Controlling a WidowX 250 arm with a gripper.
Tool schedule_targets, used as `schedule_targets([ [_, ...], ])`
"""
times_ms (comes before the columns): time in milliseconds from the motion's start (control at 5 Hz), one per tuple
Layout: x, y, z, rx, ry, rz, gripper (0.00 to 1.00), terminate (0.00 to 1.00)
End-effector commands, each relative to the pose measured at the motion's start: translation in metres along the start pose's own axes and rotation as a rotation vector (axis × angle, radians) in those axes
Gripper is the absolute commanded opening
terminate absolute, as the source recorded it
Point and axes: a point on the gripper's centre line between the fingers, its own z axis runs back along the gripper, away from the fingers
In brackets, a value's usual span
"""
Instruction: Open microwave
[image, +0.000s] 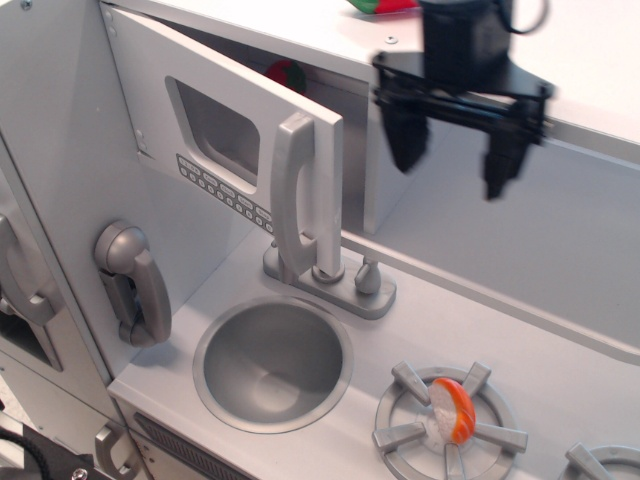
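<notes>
The microwave (220, 140) is a light grey compartment at the upper left. Its door has swung partly open toward me, with a dark window, a row of small buttons (225, 195) and a long vertical grey handle (295, 195). A gap shows at the door's top and right edges, with something red (287, 74) inside. My black gripper (452, 158) hangs open and empty to the right of the door, apart from the handle, a little blurred.
A grey toy phone handset (135, 285) hangs on the left wall. A round sink (272, 362) with a faucet base (330, 280) lies below the door. A burner (448, 412) carries an orange and white object (450, 408). A red and green object (385, 5) lies on top.
</notes>
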Motion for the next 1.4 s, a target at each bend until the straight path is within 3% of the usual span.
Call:
schedule_targets([
  [0,0.002,0.045,0.04,0.081,-0.166,0.047,1.0,0.0],
  [200,-0.021,0.069,0.042,0.128,-0.215,0.05,1.0,0.0],
  [400,-0.042,0.08,0.033,0.15,-0.174,0.027,1.0,0.0],
  [600,-0.068,0.089,0.032,0.173,-0.177,-0.009,1.0,0.0],
  [800,-0.095,0.098,0.041,0.164,-0.15,-0.051,1.0,0.0],
  [1200,-0.094,0.11,0.085,0.094,-0.145,-0.055,1.0,0.0],
])
